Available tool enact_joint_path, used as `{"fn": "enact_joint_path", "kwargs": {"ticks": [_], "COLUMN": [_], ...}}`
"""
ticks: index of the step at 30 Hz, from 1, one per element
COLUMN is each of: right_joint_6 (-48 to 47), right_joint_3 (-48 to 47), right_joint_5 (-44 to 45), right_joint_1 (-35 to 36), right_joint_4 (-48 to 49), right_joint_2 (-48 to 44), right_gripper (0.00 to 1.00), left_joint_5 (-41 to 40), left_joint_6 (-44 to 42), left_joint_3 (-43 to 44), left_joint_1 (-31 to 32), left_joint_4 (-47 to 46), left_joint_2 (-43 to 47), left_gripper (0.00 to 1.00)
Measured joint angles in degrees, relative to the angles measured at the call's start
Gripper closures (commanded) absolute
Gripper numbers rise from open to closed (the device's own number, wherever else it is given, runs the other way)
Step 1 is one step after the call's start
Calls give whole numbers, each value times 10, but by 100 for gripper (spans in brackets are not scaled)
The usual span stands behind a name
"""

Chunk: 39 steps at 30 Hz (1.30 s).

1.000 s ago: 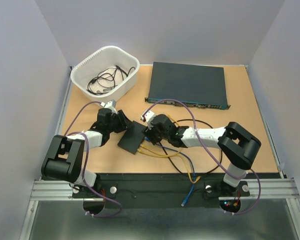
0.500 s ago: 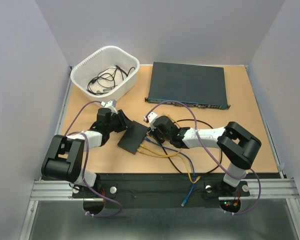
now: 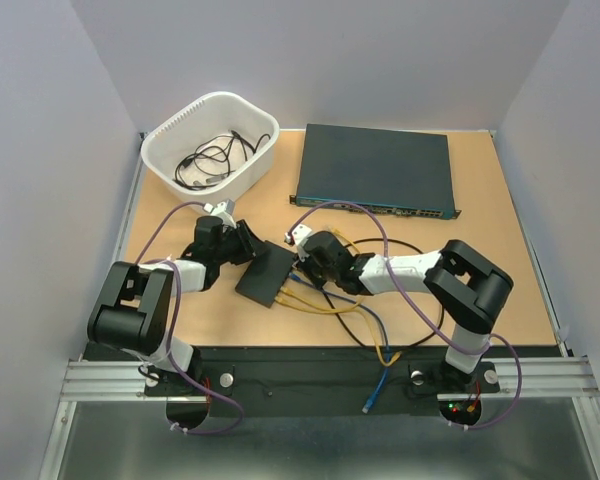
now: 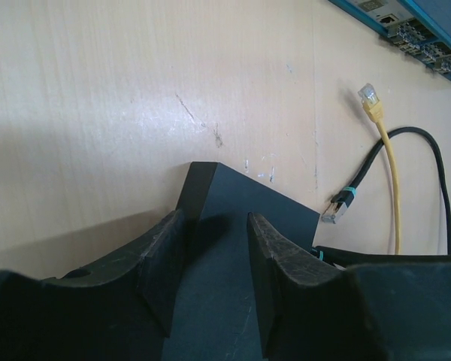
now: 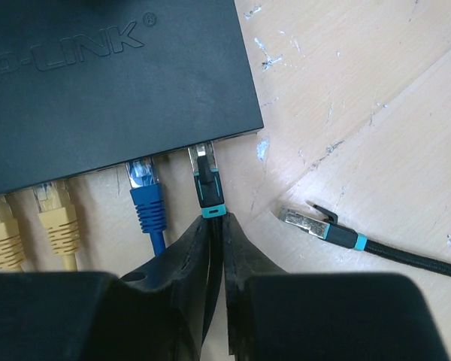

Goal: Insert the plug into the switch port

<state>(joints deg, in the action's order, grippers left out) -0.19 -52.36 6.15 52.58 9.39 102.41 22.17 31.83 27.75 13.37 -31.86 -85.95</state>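
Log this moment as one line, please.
right gripper: shut on plug | plug: at switch port | left gripper: open, over switch

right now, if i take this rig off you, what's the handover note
Left claw: open, tips resting on the small flat black box, apparently steadying it.
Right claw: shut on the black plug with a teal band, just behind the band.
Done: that plug's nose is at the box's edge, next to a blue plug and two yellow plugs.
Left: seating cannot be judged, the port is hidden; push home, then release.
A second black teal-banded plug lies loose on the wooden table.
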Motion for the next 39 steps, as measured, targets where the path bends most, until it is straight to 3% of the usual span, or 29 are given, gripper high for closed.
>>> {"fn": "enact_joint_path", "kwargs": {"ticks": [5, 17, 29, 32, 35, 39], "right_joint_6": [-4, -42, -83, -87, -90, -96], "right_joint_3": [-11, -89, -223, -236, -238, -235], "right_joint_5": [-6, -57, -68, -66, -62, -54], "right_joint_1": [0, -8, -20, -21, -23, -23], "right_joint_4": [-6, -96, -217, -231, -232, -227], "right_joint_2": [7, 37, 108, 115, 116, 115], "right_gripper": [95, 96, 98, 93, 76, 74], "left_joint_5": [3, -1, -92, -101, -102, -108], "left_joint_6": [-2, -21, -59, -63, -63, -63], "left_joint_3": [0, 4, 35, 39, 45, 49], "left_joint_1": [-4, -6, 21, 26, 27, 30], "left_joint_4": [-19, -64, -63, -66, -69, -64], "left_joint_2": [-10, -48, -65, -70, -77, -77], "left_gripper": [53, 56, 57, 57, 57, 57]}}
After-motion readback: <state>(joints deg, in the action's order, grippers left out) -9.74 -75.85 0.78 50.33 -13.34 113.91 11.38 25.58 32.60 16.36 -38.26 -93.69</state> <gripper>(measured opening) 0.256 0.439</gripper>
